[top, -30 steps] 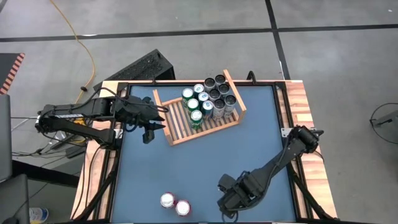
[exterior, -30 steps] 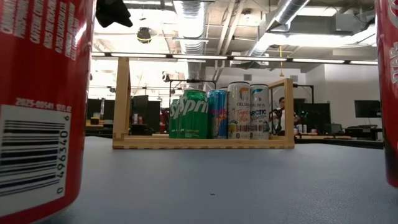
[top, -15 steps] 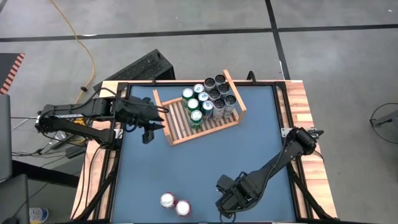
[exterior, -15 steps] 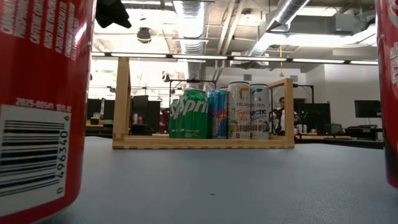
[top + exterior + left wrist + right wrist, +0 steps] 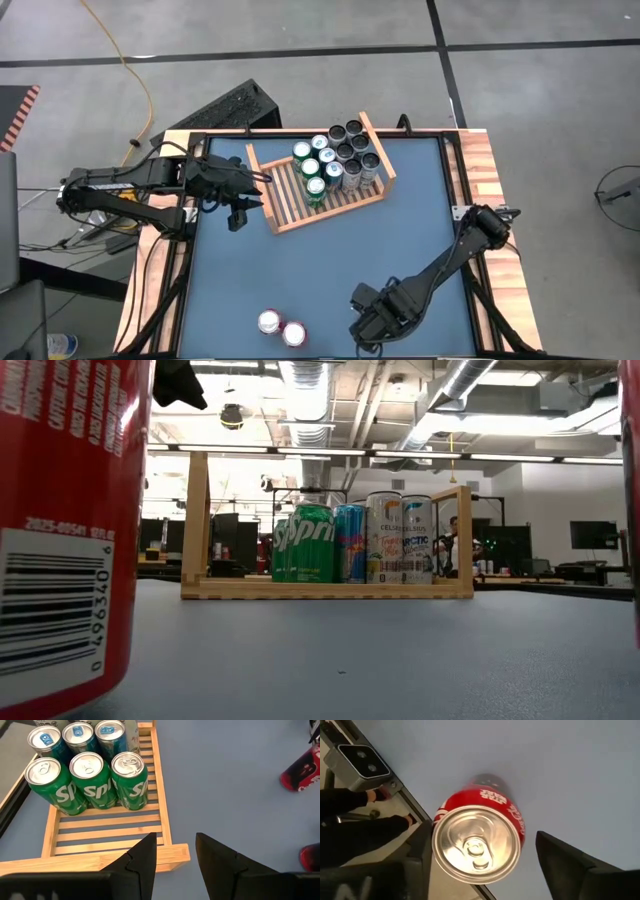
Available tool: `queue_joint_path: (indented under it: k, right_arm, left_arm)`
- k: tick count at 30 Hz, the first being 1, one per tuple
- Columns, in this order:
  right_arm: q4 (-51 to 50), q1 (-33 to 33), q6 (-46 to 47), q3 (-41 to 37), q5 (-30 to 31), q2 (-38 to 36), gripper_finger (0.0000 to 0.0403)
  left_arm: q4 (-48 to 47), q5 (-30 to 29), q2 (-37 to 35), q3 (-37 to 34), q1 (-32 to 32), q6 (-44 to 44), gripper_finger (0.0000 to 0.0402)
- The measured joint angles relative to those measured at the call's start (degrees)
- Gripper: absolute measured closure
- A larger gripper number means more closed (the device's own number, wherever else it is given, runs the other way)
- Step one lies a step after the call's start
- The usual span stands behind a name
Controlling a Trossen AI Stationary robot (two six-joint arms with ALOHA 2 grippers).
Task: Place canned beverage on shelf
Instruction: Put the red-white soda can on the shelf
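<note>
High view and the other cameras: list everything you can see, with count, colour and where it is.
shelf: one, light-brown wood, far side of the table
green cans: three, in a row on the shelf
blue cans: three, on the shelf behind the green ones
tall cans: six, dark tops, at the shelf's right end
red cans: three, two side by side at the table's near edge and one under the right gripper
table: one, blue-grey top
cable: one, yellow, on the floor beyond the table
left gripper: dark, open, empty, at the shelf's left end
right gripper: dark, open, by the red cans
</note>
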Motion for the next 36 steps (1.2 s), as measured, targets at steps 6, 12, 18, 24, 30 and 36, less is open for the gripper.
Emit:
queue_joint_path:
  k: [6,12,18,24,30,36]
  right_arm:
    - [-0.11,-0.02,-0.50,0.00,0.42,0.00,0.0222]
    - [-0.09,-0.02,-2.92,0.09,2.66,-0.15,0.0305]
    - [-0.33,-1.09,-4.84,0.09,5.49,-0.22,0.0310]
    - [-0.35,-3.70,-10.27,0.09,6.40,-0.24,0.0307]
    - [-0.53,-6.38,-15.28,-0.04,7.80,-0.11,0.0306]
    - [-1.11,-6.35,-15.49,-0.20,11.82,-0.11,0.0306]
  left_arm:
    - [0.00,-0.09,0.00,0.00,-0.01,0.00,0.0278]
    - [0.00,-0.15,0.00,0.00,-0.02,0.20,0.0278]
    - [-0.02,-0.15,0.00,0.00,-0.01,0.20,0.0278]
    - [-0.02,-0.17,0.00,0.00,0.00,0.20,0.0278]
    - [-0.04,-0.17,0.00,0.00,0.00,-0.11,0.0278]
    - [-0.19,-0.15,0.00,0.00,0.00,-1.39,0.0278]
